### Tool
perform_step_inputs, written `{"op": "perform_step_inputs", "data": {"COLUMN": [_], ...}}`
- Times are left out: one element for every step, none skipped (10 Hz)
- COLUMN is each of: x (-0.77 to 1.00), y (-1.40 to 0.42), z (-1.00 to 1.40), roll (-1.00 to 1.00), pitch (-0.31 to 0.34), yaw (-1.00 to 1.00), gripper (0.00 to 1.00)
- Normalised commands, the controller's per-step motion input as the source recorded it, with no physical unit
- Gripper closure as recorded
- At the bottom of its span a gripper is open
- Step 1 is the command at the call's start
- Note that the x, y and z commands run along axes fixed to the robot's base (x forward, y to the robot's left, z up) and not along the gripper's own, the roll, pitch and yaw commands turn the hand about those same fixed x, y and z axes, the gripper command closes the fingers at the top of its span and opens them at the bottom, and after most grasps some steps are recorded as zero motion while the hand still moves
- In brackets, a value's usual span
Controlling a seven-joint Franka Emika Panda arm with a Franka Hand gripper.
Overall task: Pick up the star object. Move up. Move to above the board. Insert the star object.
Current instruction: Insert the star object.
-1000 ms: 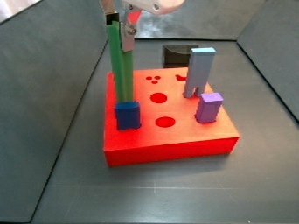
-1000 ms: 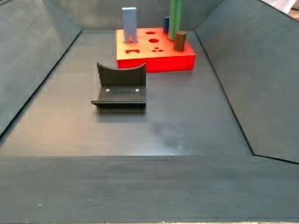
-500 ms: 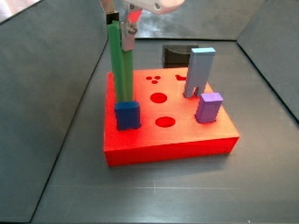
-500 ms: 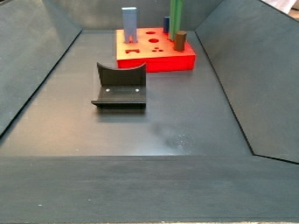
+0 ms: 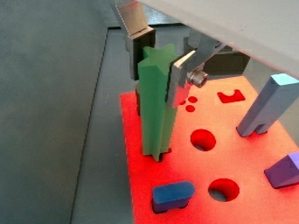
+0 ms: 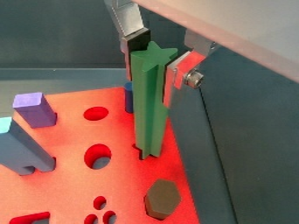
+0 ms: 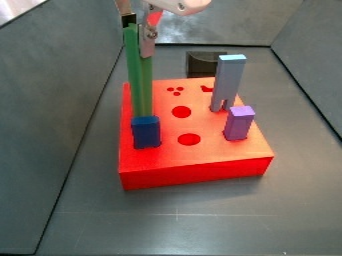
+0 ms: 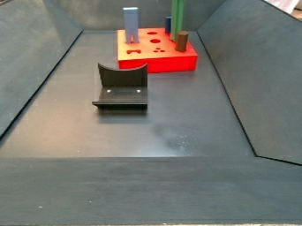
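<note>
- The claw (image 5: 163,54) pinches the top of the star object (image 5: 156,109), its silver fingers (image 5: 183,61) pressed flat against opposite ridged sides of the green rod in both wrist views.
- The star object stands upright over the board (image 7: 201,165), and its lower end sits at the board's top face near the edge at about 9 o'clock in a side view (image 7: 138,85).
- Compared with the pictures from half a second and a full second ago, nothing visible has shifted: the rod, the claw and the board keep the same places in both side views.
- This stillness suggests the downward move has finished or stalled; the rod's foot seems to rest on the board's top, off its hole.
- In a wrist view the foot (image 6: 142,150) meets the red surface with a dark notch around it, which fits a peg not yet lined up with its hole.
- Other pieces occupy the board: a blue block (image 7: 144,131) just beside the rod's base, a purple block (image 7: 239,122), a tall grey-blue block (image 7: 227,82) and a brown cylinder (image 6: 162,199).
- The fixture (image 8: 122,86) stands on the desk (image 8: 177,132) well apart from the board, toward 7 o'clock of it.
- The likely remaining steps are to get the rod into its hole, then spread the claw and let go.
</note>
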Motion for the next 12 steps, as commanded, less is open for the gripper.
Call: {"op": "perform_step_inputs", "data": {"x": [0.18, 0.11, 0.11, 0.09, 0.0, 0.0, 0.0, -0.02, -0.02, 0.03, 0.14, 0.0], "y": [0.17, 0.02, 0.0, 0.0, 0.0, 0.0, 0.0, 0.0, 0.0, 0.24, 0.47, 0.31], "z": [-0.57, -0.62, -0.61, -0.59, -0.13, -0.06, -0.61, -0.81, -0.8, -0.95, -1.0, -0.98], "roll": [0.0, 0.0, 0.0, 0.0, 0.0, 0.0, 0.06, 0.1, 0.09, 0.06, 0.07, 0.08], "pitch": [0.0, -0.083, -0.077, -0.074, -0.1, 0.0, -0.184, -0.21, -0.219, -0.12, -0.02, -0.09], "yaw": [0.05, 0.0, 0.0, 0.0, 0.0, 0.0, 0.0, 0.0, 0.0, 0.11, 0.24, 0.19], "gripper": [1.0, 1.0, 1.0, 1.0, 1.0, 1.0, 1.0, 1.0, 1.0, 1.0, 1.0, 1.0]}}
